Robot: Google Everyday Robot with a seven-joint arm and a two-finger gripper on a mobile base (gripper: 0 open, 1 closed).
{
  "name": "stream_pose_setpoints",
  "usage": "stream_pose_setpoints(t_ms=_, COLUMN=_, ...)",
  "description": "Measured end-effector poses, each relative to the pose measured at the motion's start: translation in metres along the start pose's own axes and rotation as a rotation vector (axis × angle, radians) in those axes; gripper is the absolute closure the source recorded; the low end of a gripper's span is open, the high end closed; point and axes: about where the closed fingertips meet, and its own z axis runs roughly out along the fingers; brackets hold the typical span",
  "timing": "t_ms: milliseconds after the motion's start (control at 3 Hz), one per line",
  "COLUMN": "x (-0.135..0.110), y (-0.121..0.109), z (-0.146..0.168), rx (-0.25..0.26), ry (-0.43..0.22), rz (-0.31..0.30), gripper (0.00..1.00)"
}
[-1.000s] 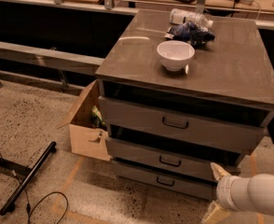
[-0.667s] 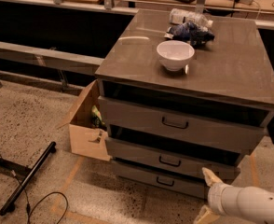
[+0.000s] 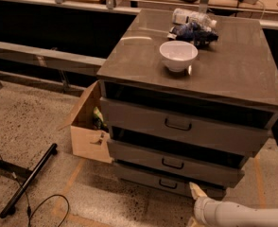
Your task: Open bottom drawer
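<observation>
The grey cabinet (image 3: 252, 84) has three wide metal drawers. The bottom drawer (image 3: 143, 177) is the lowest and slimmest, with a small dark loop handle (image 3: 168, 184) at its centre. Its front sits slightly behind the front of the middle drawer (image 3: 139, 156). My gripper (image 3: 195, 192) comes in from the bottom right on a white arm (image 3: 243, 214). Its pale tip is just in front of the bottom drawer, a little right of and below the handle. The top drawer (image 3: 139, 119) is above.
A white bowl (image 3: 178, 55), a plastic bottle (image 3: 192, 17) and a dark crumpled bag (image 3: 192, 32) lie on the cabinet top. An open cardboard box (image 3: 88, 131) stands against the cabinet's left side. A black stand leg (image 3: 29, 179) and cable (image 3: 44, 207) lie on the speckled floor at left.
My arm has moved left and lower along the bottom edge of the view, bringing the gripper tip closer to the bottom drawer's handle. The drawers have not moved.
</observation>
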Motion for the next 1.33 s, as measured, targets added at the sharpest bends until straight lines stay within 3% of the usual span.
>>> stream_pose_setpoints(t_ms=667, x=0.002, y=0.005, z=0.014, rx=-0.008, ry=-0.005, rz=0.021, gripper=0.0)
stream_pose_setpoints(t_ms=1333, x=0.04, y=0.002, z=0.068, rx=0.034, ry=0.041, rz=0.073, gripper=0.0)
